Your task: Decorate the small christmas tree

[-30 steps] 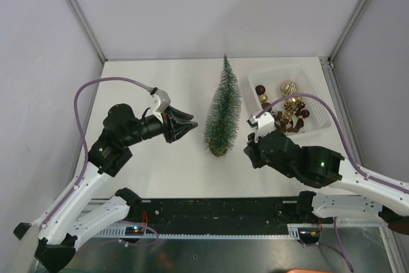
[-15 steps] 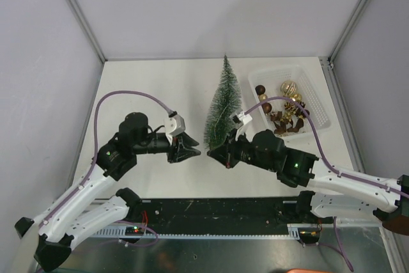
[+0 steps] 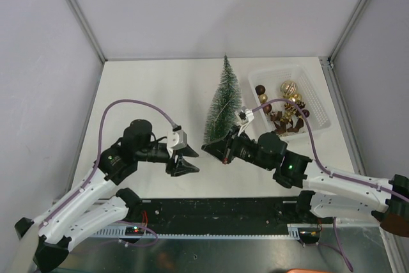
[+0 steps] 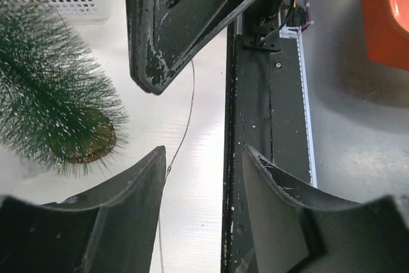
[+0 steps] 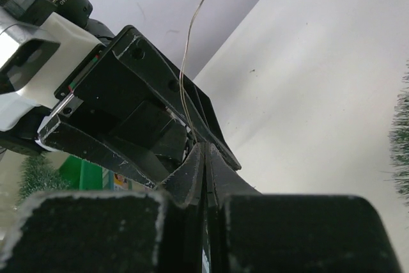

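The small christmas tree stands mid-table, dark green with frosted bristles; its brown base shows in the left wrist view. A thin wire runs from the tree down to my right gripper, which is shut on it just in front of the tree's foot. In the right wrist view the right gripper has its tips pressed together round the wire. My left gripper faces it from the left, open. In the left wrist view the left gripper holds nothing; the wire passes close by its left finger.
A white basket of brown and gold baubles sits right of the tree. The black rail at the table's near edge lies under my left gripper. An orange object lies beyond the rail.
My right gripper has swung left from beside the basket to the tree's foot, wire in its grip. My left gripper has moved nearer the front edge and its jaws have widened.
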You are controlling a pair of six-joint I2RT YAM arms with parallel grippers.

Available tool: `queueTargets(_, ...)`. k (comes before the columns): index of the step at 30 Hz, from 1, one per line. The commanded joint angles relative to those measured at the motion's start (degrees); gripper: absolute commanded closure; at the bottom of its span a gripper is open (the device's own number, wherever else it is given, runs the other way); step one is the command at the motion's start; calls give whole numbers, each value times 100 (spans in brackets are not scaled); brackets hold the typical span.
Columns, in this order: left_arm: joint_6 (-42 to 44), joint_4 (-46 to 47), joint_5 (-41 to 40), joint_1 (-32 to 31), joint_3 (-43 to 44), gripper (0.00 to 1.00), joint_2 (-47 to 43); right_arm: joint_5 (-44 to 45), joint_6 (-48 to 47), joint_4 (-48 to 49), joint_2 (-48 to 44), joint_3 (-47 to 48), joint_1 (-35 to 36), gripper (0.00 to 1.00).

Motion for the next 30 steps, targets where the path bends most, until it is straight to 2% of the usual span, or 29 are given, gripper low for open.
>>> queueTargets(1, 479, -7, -249, -67, -193, 44, -93, -77, 368, 1007, 191, -236, 15, 100)
queueTargets(5, 723, -5, -521, -73, -272, 46, -109, -47, 435, 1225, 259, -315, 69, 100)
queueTargets(11, 859, -1, -626, -73, -382, 71, -119, -19, 606, 1513, 241, -504, 106, 100)
queueTargets(17, 977, 45, -891, -54, -506, 77, -171, -12, 702, 1582, 170, -687, 177, 100)
queueTargets(19, 995, 52, -932, -47, -519, 92, -184, 122, 717, 1558, 153, -728, 195, 100)
queueTargets(20, 1009, 58, -955, -30, -523, 96, -198, 152, 711, 1529, 149, -741, 200, 100)
queueTargets(22, 1106, 55, -1120, 13, -536, 99, -215, 224, 695, 1439, 141, -761, 212, 99)
queueTargets(25, 1290, 55, -1564, 91, -628, 100, -247, 345, 658, 1098, 85, -799, 239, 87)
queueTargets(30, 1304, 206, -3129, 229, -913, 100, -236, 555, 556, 435, -379, -957, 252, 79)
